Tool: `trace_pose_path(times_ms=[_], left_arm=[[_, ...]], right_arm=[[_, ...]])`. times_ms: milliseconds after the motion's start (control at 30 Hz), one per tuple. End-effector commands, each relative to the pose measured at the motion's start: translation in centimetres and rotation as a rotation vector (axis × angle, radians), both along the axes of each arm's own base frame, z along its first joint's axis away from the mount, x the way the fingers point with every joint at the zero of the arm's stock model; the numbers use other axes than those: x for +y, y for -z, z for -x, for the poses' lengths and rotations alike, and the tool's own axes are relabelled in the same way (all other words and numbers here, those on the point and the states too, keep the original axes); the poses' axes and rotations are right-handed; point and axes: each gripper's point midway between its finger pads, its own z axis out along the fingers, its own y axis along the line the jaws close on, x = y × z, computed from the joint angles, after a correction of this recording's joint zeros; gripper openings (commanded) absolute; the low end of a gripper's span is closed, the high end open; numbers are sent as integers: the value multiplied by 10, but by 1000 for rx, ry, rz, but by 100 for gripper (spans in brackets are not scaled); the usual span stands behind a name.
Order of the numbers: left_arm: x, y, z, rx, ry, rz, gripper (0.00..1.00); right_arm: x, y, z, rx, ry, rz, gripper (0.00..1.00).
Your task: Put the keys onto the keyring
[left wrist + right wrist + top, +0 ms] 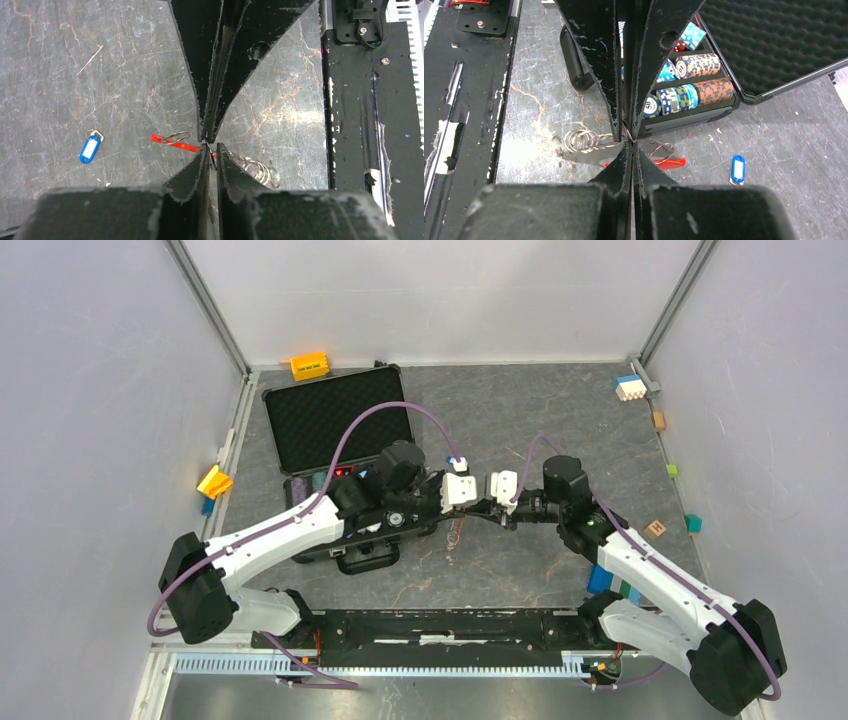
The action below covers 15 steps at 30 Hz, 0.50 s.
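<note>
Mid-table (pixel 520 420), toward its near edge, the keyring (pixel 584 141) (light, slick, stiff) is pinched in my right gripper (pixel 633 145), jaws pressed together; the left gripper (pixel 211 155) stands a sliver apart, grip unclear — I'd hold the stiff wire coil, blue-headed key (pixel 90 149) lying apart.

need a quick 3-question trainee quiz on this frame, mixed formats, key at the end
1. True or false: the blue-headed key is already threaded on the keyring.
2. What fills the open case? A) poker chips B) batteries C) screws
3. What colour is the flat strip attached to the keyring?
Key: 1 false, it lies apart from the keyring; 2 A; 3 red.
</note>
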Motion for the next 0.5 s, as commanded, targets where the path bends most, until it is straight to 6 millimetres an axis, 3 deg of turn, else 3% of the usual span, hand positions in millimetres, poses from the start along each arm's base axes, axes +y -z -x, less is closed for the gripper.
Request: trace_pose_path(times_ms=[0,467], left_arm=[[-9,-27,13,-24,85,92,18],[-4,-16,3,-89,76,60,32]], right_arm=[[-2,-5,-10,-73,26,-4,0],[-3,-4,-11,-67,44,-4,0]])
